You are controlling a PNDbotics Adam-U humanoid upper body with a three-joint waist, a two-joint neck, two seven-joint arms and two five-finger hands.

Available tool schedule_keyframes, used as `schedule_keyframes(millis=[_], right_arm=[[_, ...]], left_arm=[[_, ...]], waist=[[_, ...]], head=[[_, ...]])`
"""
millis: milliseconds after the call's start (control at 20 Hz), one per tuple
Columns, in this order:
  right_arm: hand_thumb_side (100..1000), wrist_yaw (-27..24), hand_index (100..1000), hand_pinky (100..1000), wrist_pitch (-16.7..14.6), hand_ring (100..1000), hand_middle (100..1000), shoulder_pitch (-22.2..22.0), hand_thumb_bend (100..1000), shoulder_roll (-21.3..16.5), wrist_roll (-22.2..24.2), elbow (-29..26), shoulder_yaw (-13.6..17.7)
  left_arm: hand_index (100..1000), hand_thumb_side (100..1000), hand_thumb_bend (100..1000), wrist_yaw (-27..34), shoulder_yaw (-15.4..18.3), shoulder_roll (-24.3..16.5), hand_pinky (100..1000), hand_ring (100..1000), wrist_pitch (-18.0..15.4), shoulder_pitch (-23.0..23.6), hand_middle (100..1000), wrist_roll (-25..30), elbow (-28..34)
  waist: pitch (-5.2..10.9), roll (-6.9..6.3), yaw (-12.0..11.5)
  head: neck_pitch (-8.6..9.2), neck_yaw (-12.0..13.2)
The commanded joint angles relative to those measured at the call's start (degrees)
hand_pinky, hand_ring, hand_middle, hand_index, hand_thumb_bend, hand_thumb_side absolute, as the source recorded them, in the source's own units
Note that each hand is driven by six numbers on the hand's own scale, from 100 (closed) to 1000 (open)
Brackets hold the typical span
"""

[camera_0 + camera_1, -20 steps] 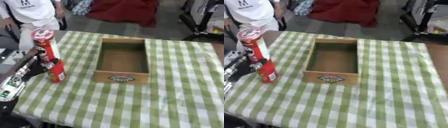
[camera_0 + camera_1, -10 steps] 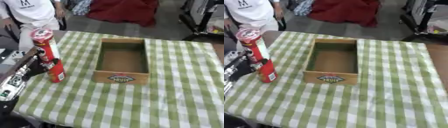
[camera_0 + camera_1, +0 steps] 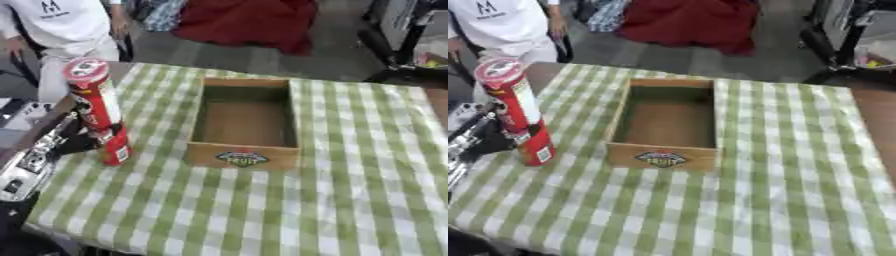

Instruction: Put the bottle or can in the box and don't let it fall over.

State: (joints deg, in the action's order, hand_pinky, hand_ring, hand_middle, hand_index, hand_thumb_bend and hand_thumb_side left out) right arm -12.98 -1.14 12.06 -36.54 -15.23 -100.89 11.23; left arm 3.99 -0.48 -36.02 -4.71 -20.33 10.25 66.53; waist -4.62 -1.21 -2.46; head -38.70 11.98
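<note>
Nothing has moved; left hand [image 3: 66,142] still grips the upright red can [image 3: 99,112] beside the box [image 3: 245,120].

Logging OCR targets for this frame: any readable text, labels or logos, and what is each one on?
Nothing reads clearly.
Wooden box: oval label on the near wall, lettering too blurred to read.
Red can, upright with the left hand at it: printed markings on side and lid, unreadable.
</note>
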Motion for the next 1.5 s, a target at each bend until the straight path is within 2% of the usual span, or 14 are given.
schedule_keyframes(millis=[50,300,600,900,1000,1500], right_arm=[[719,-0.31,828,812,-0.15,777,776,0.57,100,-1.44,0.16,-1.18,0.43],[719,-0.33,828,812,-0.16,777,775,0.62,100,-1.43,0.32,-1.14,0.33],[720,-0.38,829,813,-0.19,778,776,0.67,100,-1.41,0.42,-1.13,0.3],[721,-0.42,829,813,-0.21,779,776,0.64,100,-1.39,0.41,-1.14,0.35],[721,-0.43,829,813,-0.21,779,776,0.61,100,-1.36,0.41,-1.13,0.38],[723,-0.53,828,813,-0.22,779,775,0.51,100,-1.21,0.42,-1.06,0.48]], left_arm=[[987,336,414,-0.42,0.17,-1.19,998,1000,0.2,-1.06,908,0.05,0.33],[978,445,425,-0.92,0.15,-1.13,994,1000,0.58,-1.38,904,-0.69,0.16],[973,527,410,-1.04,-0.06,-0.82,994,1000,1.02,-2.03,902,-1.69,-0.33],[970,412,415,-1.44,-0.13,-0.71,994,1000,1.31,-2.26,902,-2.04,-0.55],[970,398,416,-1.65,-0.15,-0.65,994,1000,1.41,-2.28,902,-1.99,-0.66],[963,441,417,-2.2,-0.22,-0.29,990,1000,1.8,-2.56,896,-2.14,-0.9]], waist=[[0.54,0.12,0.0],[0.58,0.16,-0.08],[0.51,0.24,-0.05],[0.47,0.22,0.02],[0.47,0.21,0.03],[0.46,0.2,0.05]], head=[[0.43,0.18],[0.54,0.32],[0.62,0.53],[0.77,0.69],[0.84,0.73],[0.96,0.88]])
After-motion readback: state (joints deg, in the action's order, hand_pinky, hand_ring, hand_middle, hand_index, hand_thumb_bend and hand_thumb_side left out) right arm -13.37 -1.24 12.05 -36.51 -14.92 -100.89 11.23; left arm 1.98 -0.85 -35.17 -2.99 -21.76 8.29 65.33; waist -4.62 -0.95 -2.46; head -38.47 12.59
